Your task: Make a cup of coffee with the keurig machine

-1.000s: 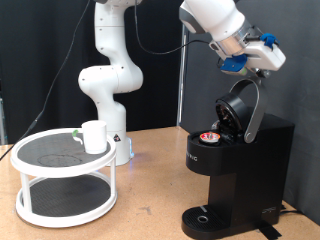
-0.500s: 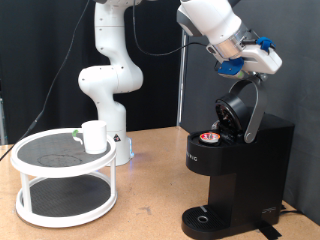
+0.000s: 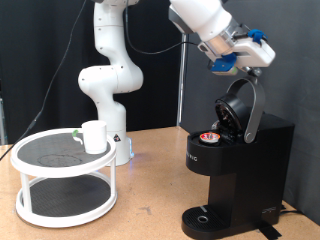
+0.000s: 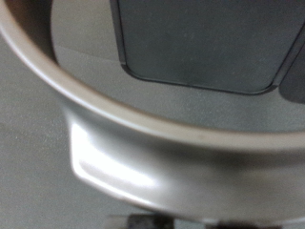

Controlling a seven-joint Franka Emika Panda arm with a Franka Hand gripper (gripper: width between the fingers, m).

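The black keurig machine [image 3: 238,168] stands at the exterior view's right with its rounded lid [image 3: 241,108] swung up and open. A small pod with a red top [image 3: 208,138] sits in the open chamber. My gripper [image 3: 254,55] is at the top of the raised lid, touching its silver handle. The wrist view is filled by the lid's silver trim [image 4: 143,143] and dark top [image 4: 200,43], very close; my dark fingertips show at the bottom edge. The white cup [image 3: 95,136] stands on the top shelf of a round rack at the exterior view's left, far from the gripper.
The white two-tier round rack [image 3: 40,188] stands on the wooden table at the exterior view's left. The arm's white base column [image 3: 108,75] rises behind it. The machine's round drip base [image 3: 207,216] holds nothing. A black curtain hangs behind the machine.
The gripper has moved a little towards the exterior view's left, at the top of the open lid. The lid, pod and cup have not moved.
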